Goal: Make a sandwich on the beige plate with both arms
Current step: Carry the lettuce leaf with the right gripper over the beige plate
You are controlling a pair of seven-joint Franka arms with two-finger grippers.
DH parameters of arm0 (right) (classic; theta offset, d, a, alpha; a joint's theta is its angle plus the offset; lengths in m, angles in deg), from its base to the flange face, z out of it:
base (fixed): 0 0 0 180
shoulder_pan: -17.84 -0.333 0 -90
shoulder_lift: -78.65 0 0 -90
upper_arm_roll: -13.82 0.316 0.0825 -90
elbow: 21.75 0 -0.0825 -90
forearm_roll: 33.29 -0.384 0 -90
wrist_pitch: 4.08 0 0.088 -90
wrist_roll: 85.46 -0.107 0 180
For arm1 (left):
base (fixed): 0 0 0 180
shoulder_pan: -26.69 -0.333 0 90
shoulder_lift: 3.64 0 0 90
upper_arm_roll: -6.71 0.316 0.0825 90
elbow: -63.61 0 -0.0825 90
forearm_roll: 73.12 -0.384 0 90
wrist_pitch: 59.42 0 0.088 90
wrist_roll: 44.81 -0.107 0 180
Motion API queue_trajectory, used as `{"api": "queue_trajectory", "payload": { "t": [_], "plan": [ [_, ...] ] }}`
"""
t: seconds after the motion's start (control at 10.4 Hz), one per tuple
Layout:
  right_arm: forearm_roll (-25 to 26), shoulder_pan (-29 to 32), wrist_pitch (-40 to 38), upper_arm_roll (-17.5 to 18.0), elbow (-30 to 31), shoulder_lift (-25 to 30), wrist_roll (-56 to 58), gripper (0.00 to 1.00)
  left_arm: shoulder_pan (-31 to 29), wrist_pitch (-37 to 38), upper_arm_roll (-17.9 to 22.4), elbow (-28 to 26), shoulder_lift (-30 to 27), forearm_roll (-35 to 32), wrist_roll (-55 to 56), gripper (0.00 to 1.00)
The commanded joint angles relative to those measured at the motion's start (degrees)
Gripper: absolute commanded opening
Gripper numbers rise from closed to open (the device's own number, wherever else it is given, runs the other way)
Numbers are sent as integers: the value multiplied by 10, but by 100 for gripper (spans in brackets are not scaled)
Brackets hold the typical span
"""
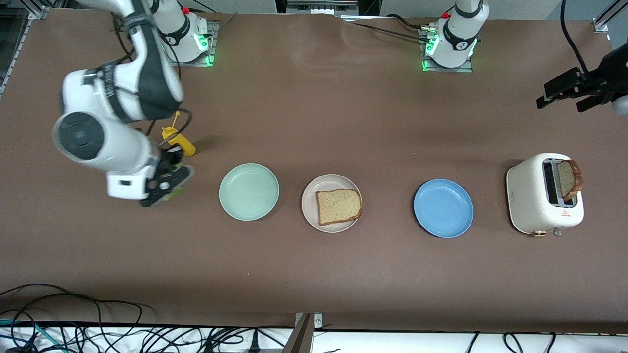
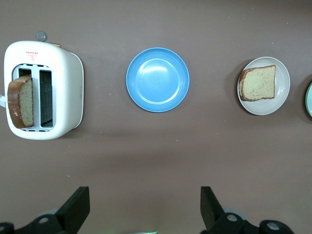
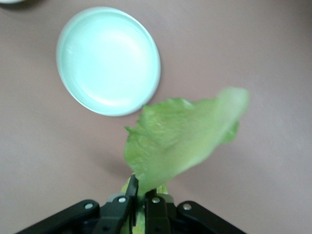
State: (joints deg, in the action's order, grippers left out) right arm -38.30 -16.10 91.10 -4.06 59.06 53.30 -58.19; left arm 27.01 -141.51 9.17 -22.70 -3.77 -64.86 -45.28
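The right gripper (image 1: 164, 189) hangs over bare table toward the right arm's end, beside the green plate (image 1: 248, 191), its fingers pinched together on the leafy end of the lettuce (image 3: 183, 139). The leaf droops free below the grip, probably so it can be laid flat once it is over the bread. A yellow bottle (image 1: 178, 141) stands on the table by this gripper, farther from the front camera than the green plate.

Next along the row comes the beige plate (image 1: 312, 210) with one slice (image 1: 338, 206) already lying on it, crust overlapping the rim toward the left arm's end. To my eye the lettuce goes there next. The route crosses the green plate, which is low and empty, so a carry above it looks unobstructed.

Then the blue plate (image 1: 443, 208), bare. Then the toaster (image 1: 544, 194), with the second slice (image 1: 570, 179) standing up out of one slot, easy to grip by its top edge.

The left gripper (image 1: 569, 93) waits high at its end of the table, fingers wide apart and holding nothing. Open table lies between plates and bases.
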Motion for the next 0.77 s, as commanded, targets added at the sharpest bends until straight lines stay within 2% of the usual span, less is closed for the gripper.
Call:
{"api": "queue_trajectory", "payload": {
  "t": [0.0,0.19,0.29,0.48,0.67],
  "plan": [
    [-9,-76,33,-9,-65,-52,-21,0,-2,9,3,4,-4,7,-1,100],
    [-36,-121,121,-8,-66,-80,-27,0,42,11,56,4,-3,7,-1,100],
    [-53,-140,176,-5,-67,-101,-25,0,39,11,57,4,-3,7,-2,100],
    [-54,-143,282,35,-70,-142,-21,0,37,11,56,4,-2,7,-3,100],
    [-50,-148,353,58,-71,-175,-19,0,39,11,55,4,-1,7,-3,100]
  ]
}}
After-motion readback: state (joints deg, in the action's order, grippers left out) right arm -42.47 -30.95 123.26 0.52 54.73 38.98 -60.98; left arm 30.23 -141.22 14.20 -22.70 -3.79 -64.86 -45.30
